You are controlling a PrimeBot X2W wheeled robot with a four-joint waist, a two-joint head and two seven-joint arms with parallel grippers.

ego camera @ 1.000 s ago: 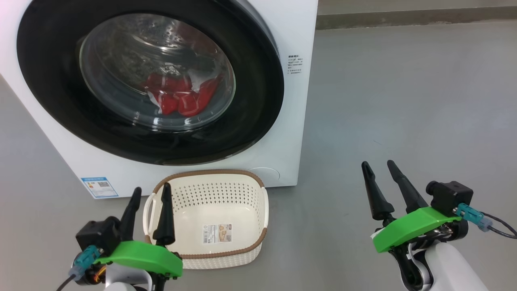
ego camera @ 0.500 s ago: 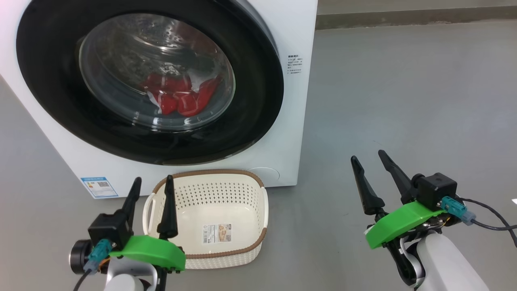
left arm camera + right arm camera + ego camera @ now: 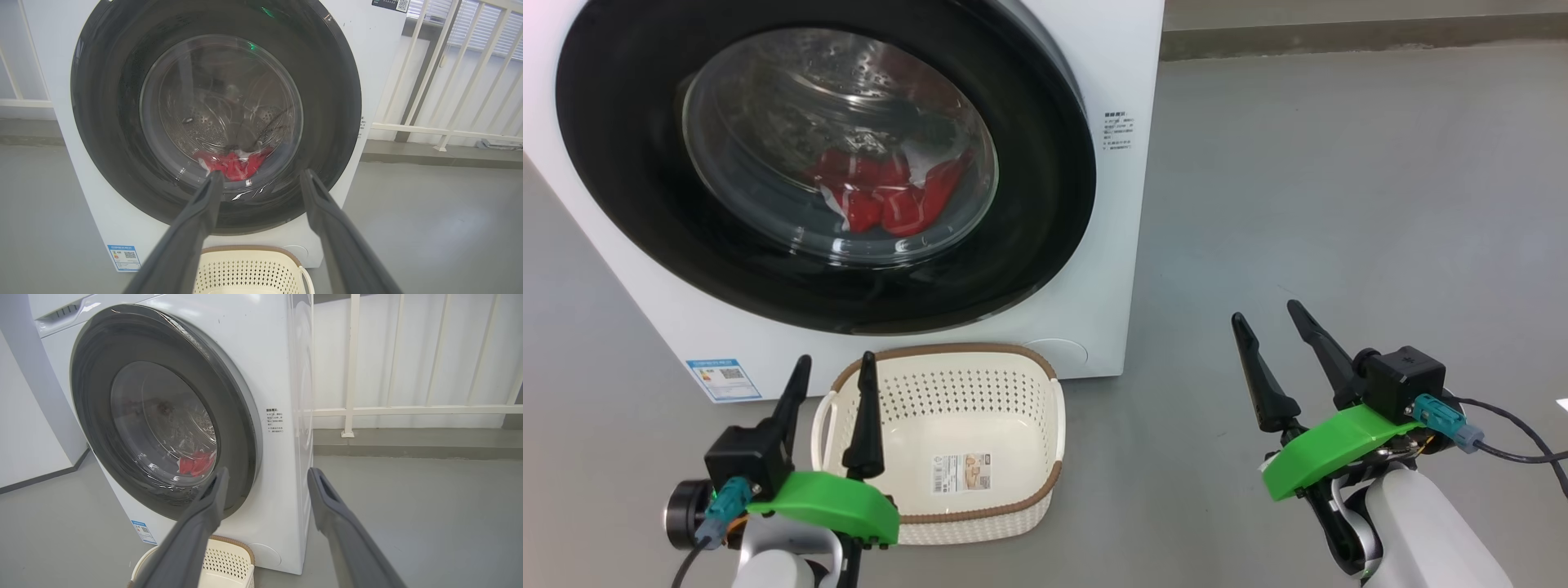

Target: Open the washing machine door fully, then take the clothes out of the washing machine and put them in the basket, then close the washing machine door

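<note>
Both our left gripper (image 3: 836, 357) and right gripper (image 3: 1266, 310) are hovering, fingers spread and empty; we are starting on the shut washing machine door (image 3: 621, 163), probably hooking its rim next.

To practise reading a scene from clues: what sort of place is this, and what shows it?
Probably a laundry area: a white front-loading washing machine with red clothes behind its door, a basket on the bare grey floor, and a white railing behind.
</note>
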